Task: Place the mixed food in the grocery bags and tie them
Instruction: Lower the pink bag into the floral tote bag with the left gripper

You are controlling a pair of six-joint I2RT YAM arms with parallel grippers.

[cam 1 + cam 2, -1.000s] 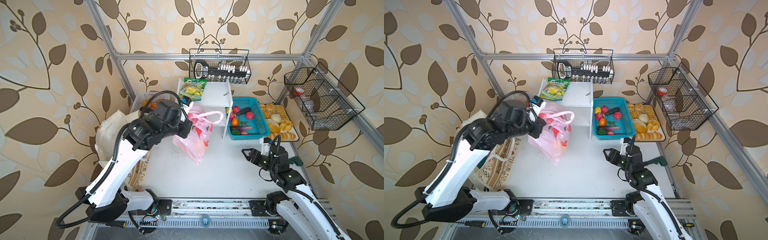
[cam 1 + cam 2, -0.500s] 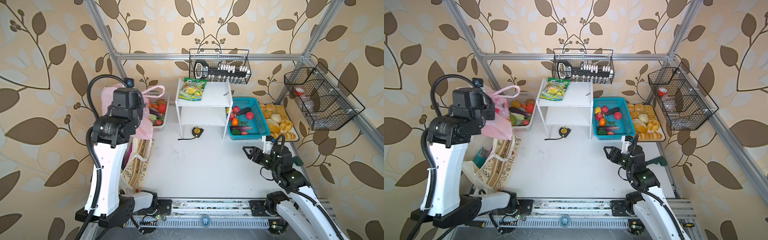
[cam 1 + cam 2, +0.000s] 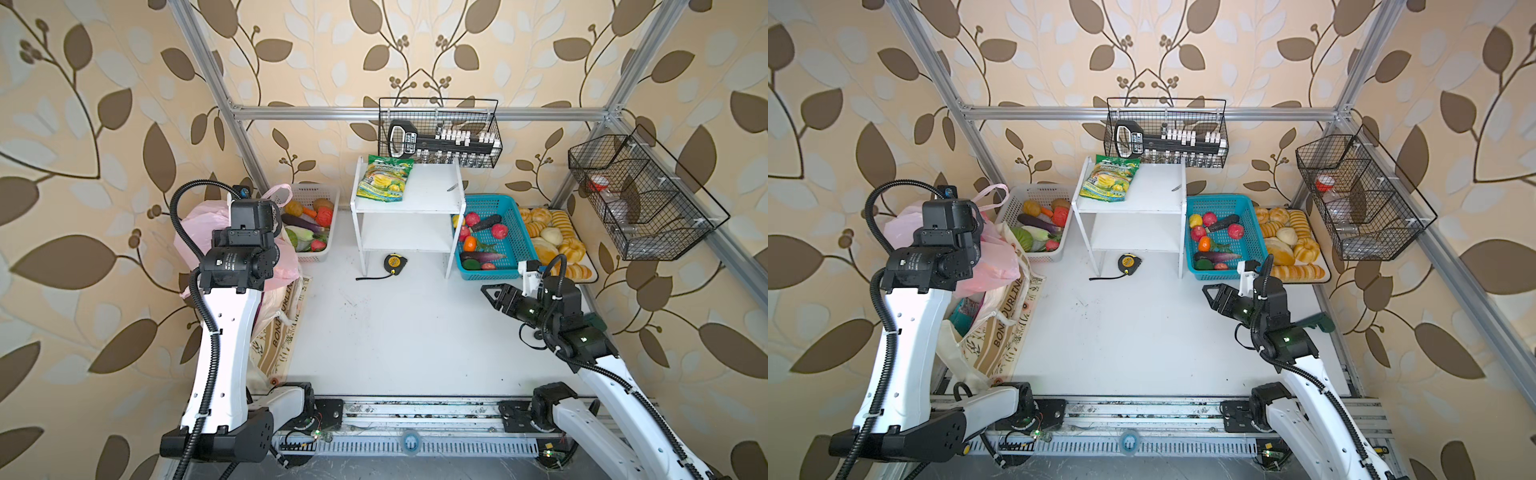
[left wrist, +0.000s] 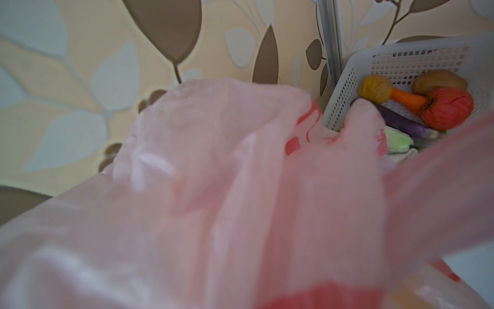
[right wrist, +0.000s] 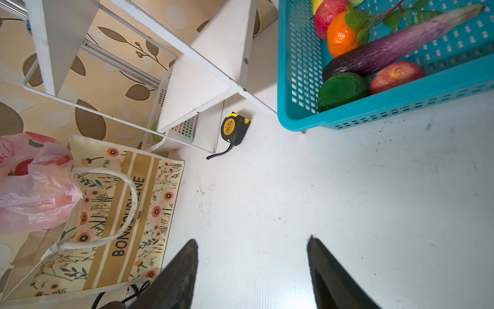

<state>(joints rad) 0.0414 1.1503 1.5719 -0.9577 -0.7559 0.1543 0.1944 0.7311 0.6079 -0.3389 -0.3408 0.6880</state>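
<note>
While the white table (image 3: 395, 332) lies mostly bare in the middle, the task's things crowd its left edge. The cream canvas tote (image 3: 1005, 328), printed with flowers and dark lettering, slumps there against the wall, and something teal (image 3: 962, 313) shows in its mouth. Over the tote's top sits the pink plastic bag (image 3: 994, 266), with its red fruit print showing. One loop handle rises beside the white basket (image 3: 320, 193) of toy vegetables. The left gripper is directly above this bag. Its fingers are hidden under the wrist housing in both top views, but they are closed. In the left wrist view the pink film runs taut right up to the lens, so the bag is clamped. Well apart on the right, the right gripper (image 5: 251, 239) hovers over bare table, jaws apart with nothing between them, just in front of the teal basket (image 5: 374, 112) of toy fruit. A yellow tape measure (image 3: 395, 262) lies by the white shelf (image 3: 415, 195).
</note>
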